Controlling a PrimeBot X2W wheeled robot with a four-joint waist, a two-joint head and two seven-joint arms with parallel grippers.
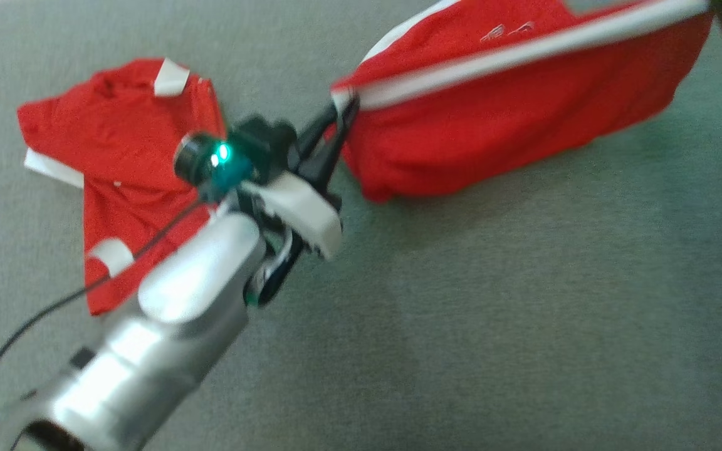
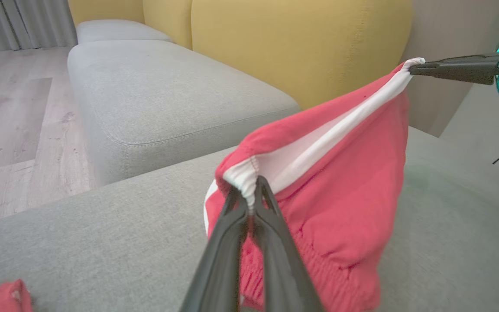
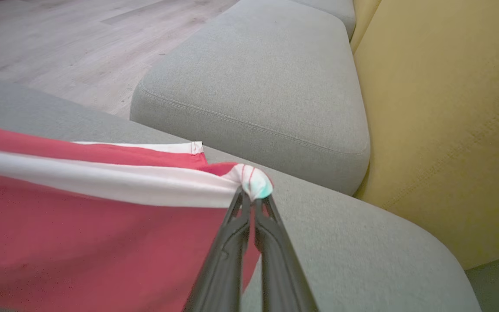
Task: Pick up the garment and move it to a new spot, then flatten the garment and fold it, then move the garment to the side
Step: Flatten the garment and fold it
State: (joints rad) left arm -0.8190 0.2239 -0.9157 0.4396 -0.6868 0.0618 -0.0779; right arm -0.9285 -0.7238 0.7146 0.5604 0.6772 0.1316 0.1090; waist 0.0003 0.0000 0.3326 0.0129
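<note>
**Finding 1, grip.** The left gripper (image 2: 249, 193) has its jaws closed tight on one bunched end of the garment (image 1: 511, 113), pinching the gathered white band (image 2: 310, 145) at the tip. The right gripper (image 3: 251, 195) is likewise clamped, jaws together on the opposite end of the same band.

**Finding 2, position.** The garment hangs between the two sets of jaws. The band is drawn fairly taut from one to the other, and the red body sags below that line, over the grey cushion (image 1: 524, 326). Whether the lowest fold touches the cushion cannot be confirmed, as the head view is blurred there. A second red garment (image 1: 123, 156) lies on the cushion to the outer side of the left jaws, well apart from the held piece.

**Finding 3, handling.** The garment is judged light, soft and limp: it drapes freely and will keep no shape of its own. The elastic gathering bunches under pressure, so a shallow pinch could creep off. The band ends are sound holds for spreading it out. For folding, the hem corners beneath the jaws would probably serve better.
</note>
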